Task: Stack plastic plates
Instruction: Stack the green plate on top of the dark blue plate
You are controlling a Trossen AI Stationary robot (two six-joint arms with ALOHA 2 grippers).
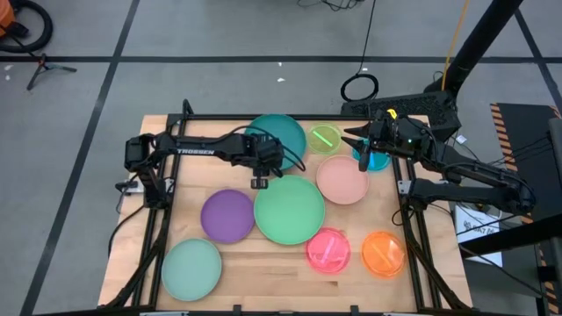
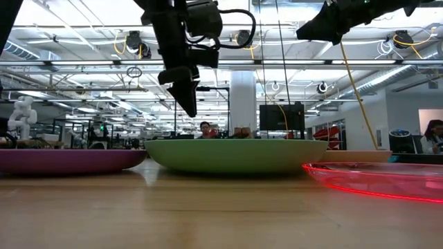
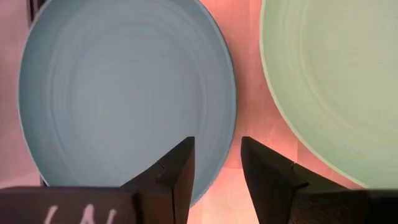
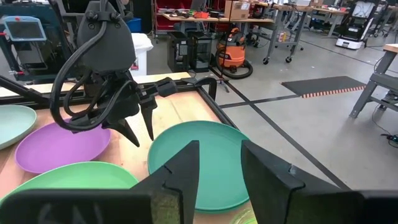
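Note:
Several plastic plates lie flat on the wooden table. In the high view there are a teal plate, a large green plate, and purple, mint and pale pink ones. The smaller ones are lime, blue, hot pink and orange. My left gripper hangs open above the gap between the teal plate and the green plate, well above the table. My right gripper is open in the air near the blue plate, facing the teal plate.
A black frame rail runs along the table's far edge, with side rails on the left and right. The pale pink plate lies beside the green plate's edge. Bare wood shows along the near edge between the mint and hot pink plates.

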